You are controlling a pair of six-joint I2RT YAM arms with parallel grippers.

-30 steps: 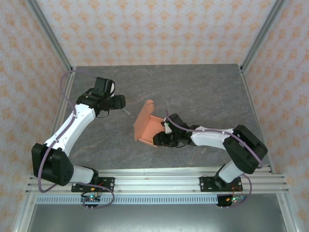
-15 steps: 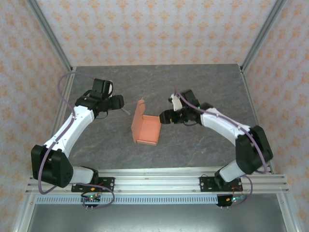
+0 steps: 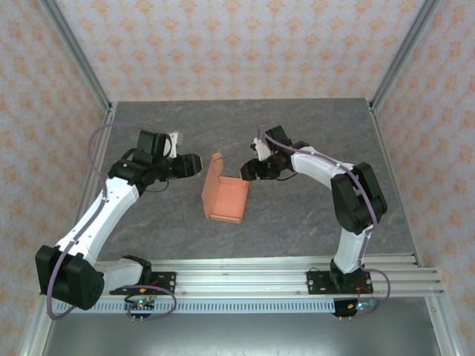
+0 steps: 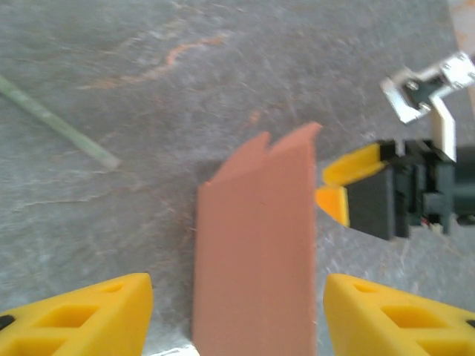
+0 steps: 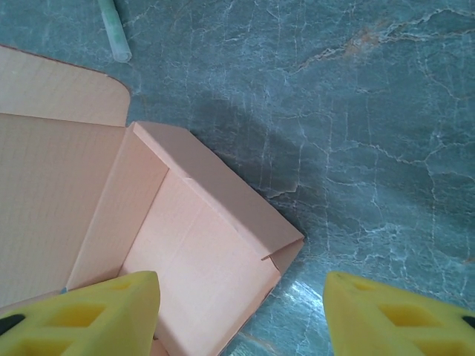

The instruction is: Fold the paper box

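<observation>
Grey stone-look tabletop point(image 3: 312, 215) is the biggest thing, and the paper box point(image 3: 226, 199) sits near the middle of it, between your two arms.

The box is partly made, as far as I can tell. In the right wrist view you can look down into it. It has a flat floor and low walls standing up around it, so it is shaped like a small open tray. One big flap point(image 3: 217, 167) stands up from the far left side of the box. It looks like the lid, and it is not folded over the top yet. The top is wide open.

So I think the walls are done and closing is left. You need to push that tall flap down over the opening, and maybe tuck its end in.

Your left tool point(image 3: 194, 165) is spread wide and holds nothing. It sits just to the left of the tall flap and points at it. In the left wrist view the flap stands ahead, between the two yellow fingers, but they do not pinch it.

Your right tool point(image 3: 249, 170) is spread wide too and holds nothing. It hangs just by the far right corner of the box.

One thin green stick point(image 5: 113, 30) lies on the tabletop near the flap. It is not part of the box.
</observation>
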